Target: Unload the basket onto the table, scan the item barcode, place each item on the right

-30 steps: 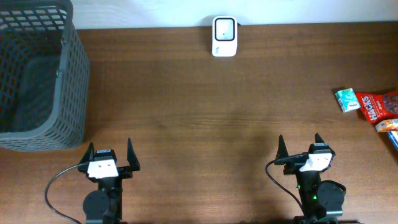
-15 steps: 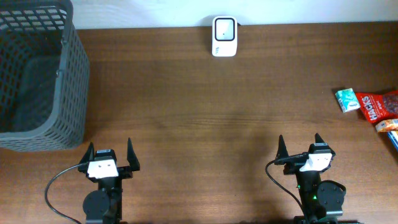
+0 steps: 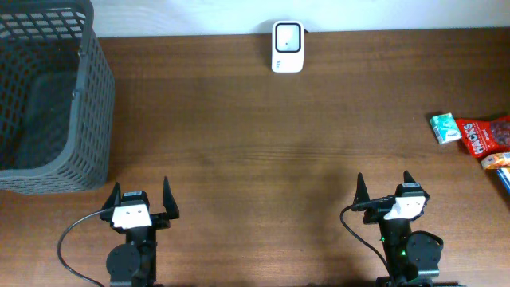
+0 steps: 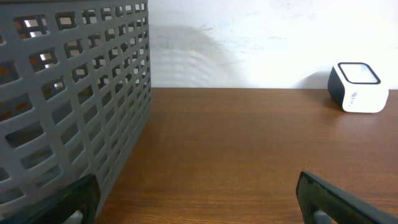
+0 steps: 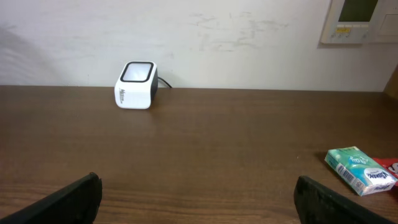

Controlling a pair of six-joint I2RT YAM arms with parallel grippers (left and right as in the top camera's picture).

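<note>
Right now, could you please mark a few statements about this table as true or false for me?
1. The scanner sits at the far edge of the table. True.
2. The basket stands to the right of the scanner. False: it stands at the far left.
3. The left fingers hold a packet. False: they are open and empty.
4. The teal packet lies beside the red packet near the right edge. True.

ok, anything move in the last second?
Nothing visibly changed. The left tool and right tool sit open and empty at the near edge; the scanner, basket and snack packs are where they were.
</note>
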